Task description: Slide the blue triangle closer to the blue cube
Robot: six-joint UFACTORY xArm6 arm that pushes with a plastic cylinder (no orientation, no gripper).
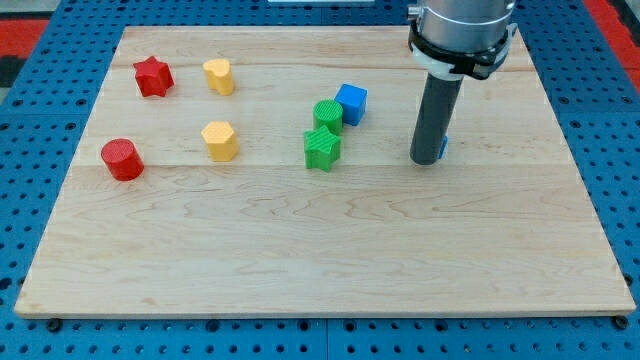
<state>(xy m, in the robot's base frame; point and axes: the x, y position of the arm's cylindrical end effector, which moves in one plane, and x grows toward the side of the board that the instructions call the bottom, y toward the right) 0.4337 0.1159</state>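
Observation:
The blue cube (pixel 351 103) sits near the board's middle, touching a green block (pixel 327 114) at its lower left. The blue triangle (pixel 441 148) is mostly hidden behind my rod; only a sliver of blue shows at the rod's right edge. My tip (pixel 427 160) rests on the board right of the blue cube, directly in front of and touching or nearly touching the blue triangle. The triangle lies about 90 pixels to the right of the cube.
A green star (pixel 322 149) lies below the green block. A yellow block (pixel 219 140) and another yellow block (pixel 218 76) lie left of centre. A red star (pixel 152 76) and a red cylinder (pixel 122 159) are at the left. The wooden board (pixel 320 260) ends in blue pegboard.

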